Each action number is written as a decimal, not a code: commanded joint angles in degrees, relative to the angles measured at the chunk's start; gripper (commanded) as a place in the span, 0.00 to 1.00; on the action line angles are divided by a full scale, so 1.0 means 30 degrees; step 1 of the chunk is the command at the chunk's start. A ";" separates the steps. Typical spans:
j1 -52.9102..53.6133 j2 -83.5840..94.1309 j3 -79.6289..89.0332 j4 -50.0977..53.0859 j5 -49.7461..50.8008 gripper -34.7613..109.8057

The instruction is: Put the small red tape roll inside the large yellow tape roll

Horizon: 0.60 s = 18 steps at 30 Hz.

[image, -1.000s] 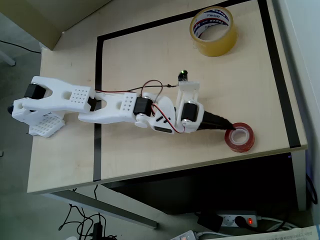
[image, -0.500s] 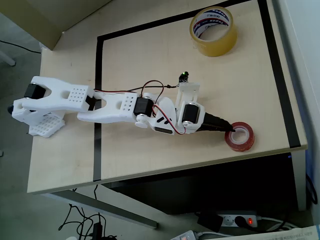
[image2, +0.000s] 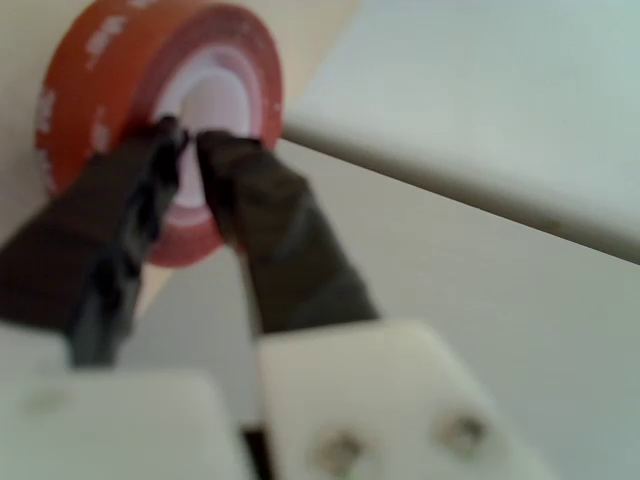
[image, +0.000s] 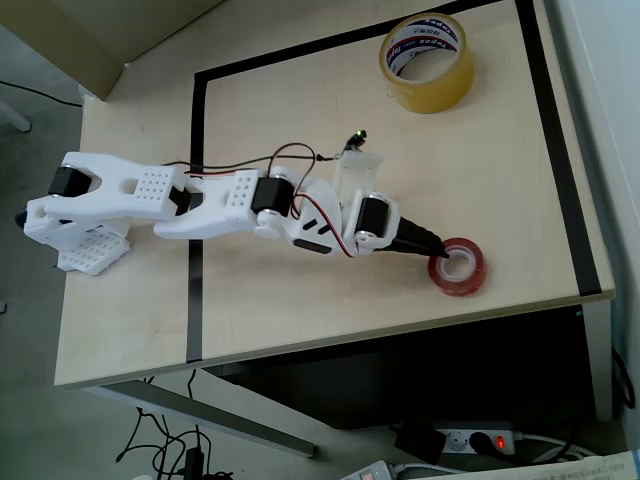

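Overhead and wrist views of 1 arm at the pick-up stage. The jaws are shut, with their tips in the core of the small red tape roll; the wrist view shows the 2 dark fingers pinched close together over the red band, both tips at the white core. The roll sits near the lower edge of the counter, close to the black border strip.

Change over the last second: the roll has shifted leftward and slightly upward in the overhead view, and the forearm has folded back with it. Since roll and jaws moved together, the closed tips appear to be moving the roll by its core; whether the roll is lifted or merely dragged cannot be told.

The large yellow tape roll stands well apart at the counter's top edge, opening upward. Remaining, by judgement: grip the roll, carry across, align over the opening, release.
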 commanded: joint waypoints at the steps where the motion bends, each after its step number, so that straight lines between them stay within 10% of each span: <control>1: -0.0879 0.1582 -0.0469 0.3164 0.0205 0.24; 18: -0.5361 0.3984 -0.0469 1.5088 0.0352 0.24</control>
